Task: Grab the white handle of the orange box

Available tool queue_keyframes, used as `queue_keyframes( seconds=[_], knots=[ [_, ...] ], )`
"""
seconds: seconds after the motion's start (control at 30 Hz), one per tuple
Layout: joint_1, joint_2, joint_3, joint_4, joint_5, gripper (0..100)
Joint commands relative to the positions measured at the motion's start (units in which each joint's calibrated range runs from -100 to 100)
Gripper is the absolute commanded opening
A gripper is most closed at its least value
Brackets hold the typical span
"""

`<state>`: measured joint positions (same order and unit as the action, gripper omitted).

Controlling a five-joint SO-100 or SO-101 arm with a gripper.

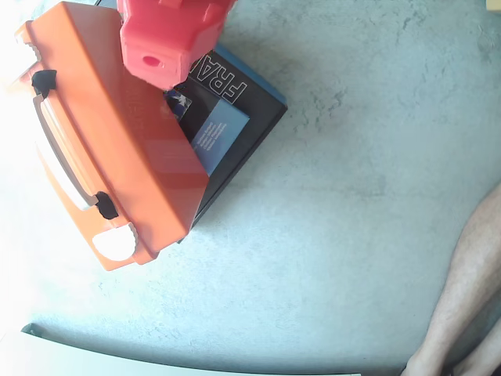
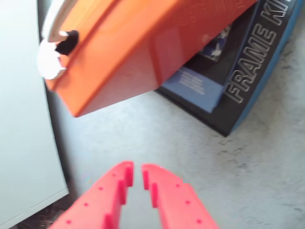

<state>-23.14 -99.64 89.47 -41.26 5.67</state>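
Currently, the orange box is located at the far left of the fixed view, propped at a slant on a black frame-kit box so that one long edge is raised off the grey table. The white handle is seen running along the box's left face, pinned at each end by a black pivot, with a white latch below it at the near corner; this face is turned toward the left edge of the view, away from the open table. In the wrist view, the gripper is shown over bare table, well apart from the handle, which is visible only at the upper left. The red fingers are nearly together, with a narrow gap between the tips and nothing held. It is judged that the approach is not yet begun in earnest: the jaws must be spread and the wrist carried over to the handle side. A bare leg is present at the right edge.
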Motion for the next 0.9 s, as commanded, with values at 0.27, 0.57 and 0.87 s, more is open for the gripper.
queue_keyframes(
  seconds=[0.27,0.57,0.87],
  knots=[
    [-2.9,11.5,-12.2,0.5,2.7,6],
    [-0.8,13.4,-11.4,3.5,-2.4,16],
    [-1.5,15.6,-11.8,13.9,-9.7,17]
  ],
)
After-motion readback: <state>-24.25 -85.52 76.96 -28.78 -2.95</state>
